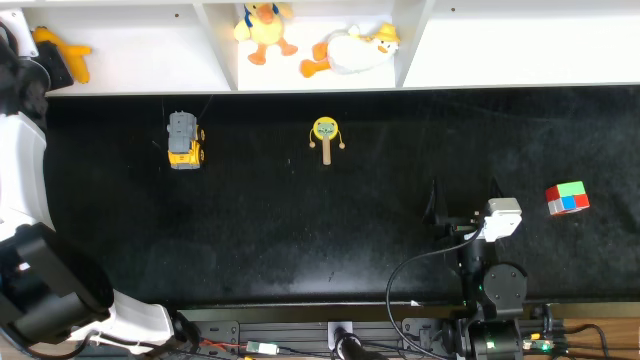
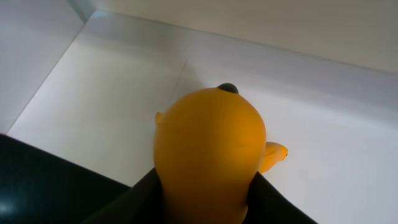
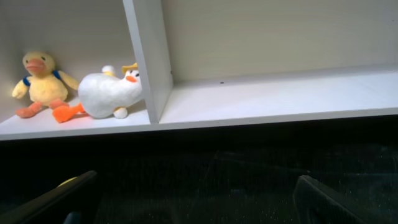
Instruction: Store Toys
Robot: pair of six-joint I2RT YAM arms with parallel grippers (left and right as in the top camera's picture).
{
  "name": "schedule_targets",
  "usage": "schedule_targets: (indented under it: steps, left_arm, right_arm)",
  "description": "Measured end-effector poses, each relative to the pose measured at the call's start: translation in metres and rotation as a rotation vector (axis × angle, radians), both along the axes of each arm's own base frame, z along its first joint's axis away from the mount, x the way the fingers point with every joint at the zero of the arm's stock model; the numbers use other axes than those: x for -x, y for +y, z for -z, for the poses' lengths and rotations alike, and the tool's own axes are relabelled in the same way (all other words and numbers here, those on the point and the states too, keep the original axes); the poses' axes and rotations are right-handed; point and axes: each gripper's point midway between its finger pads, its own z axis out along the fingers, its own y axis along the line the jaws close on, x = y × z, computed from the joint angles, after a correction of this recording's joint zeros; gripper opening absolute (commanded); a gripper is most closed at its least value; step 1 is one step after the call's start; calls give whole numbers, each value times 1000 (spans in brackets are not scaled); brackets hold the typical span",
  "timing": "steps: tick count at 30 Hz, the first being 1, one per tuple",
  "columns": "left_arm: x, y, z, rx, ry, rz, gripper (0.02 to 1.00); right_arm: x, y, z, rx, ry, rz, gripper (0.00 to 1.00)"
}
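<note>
My left tool (image 2: 205, 208) is opening around the orange toy (image 2: 208, 143), over the shelf's (image 1: 140, 60) left bay. Yellow duck (image 1: 264, 27) and white duck (image 1: 350, 48) are stored mid-bay. My right tool (image 3: 196, 199) is spread wide, empty. Still to do, I judge: truck (image 1: 184, 139), rattle (image 1: 326, 137), cube (image 1: 567, 198), all on the worktop (image 1: 300, 230).

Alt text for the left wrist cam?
An orange toy, between the opening left gripper fingers, is at the front of a white shelf compartment. The black table edges one corner.
</note>
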Motion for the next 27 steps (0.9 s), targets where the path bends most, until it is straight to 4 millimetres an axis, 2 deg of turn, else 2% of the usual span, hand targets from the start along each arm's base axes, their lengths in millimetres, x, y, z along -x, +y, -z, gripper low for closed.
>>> schedule_targets:
  steps: [6, 10, 11, 27]
  left_arm:
    - [0, 0, 0, 9, -5, -8, 678]
    - [0, 0, 0, 9, -4, -7, 884]
    - [0, 0, 1, 10, -3, -7, 998]
    - [-5, 1, 4, 13, -12, -3, 998]
  right_arm:
    - [0, 0, 0, 0, 0, 0, 996]
    - [0, 0, 0, 0, 0, 0, 993]
    - [0, 0, 0, 0, 0, 0, 996]
    - [0, 0, 0, 0, 0, 0, 996]
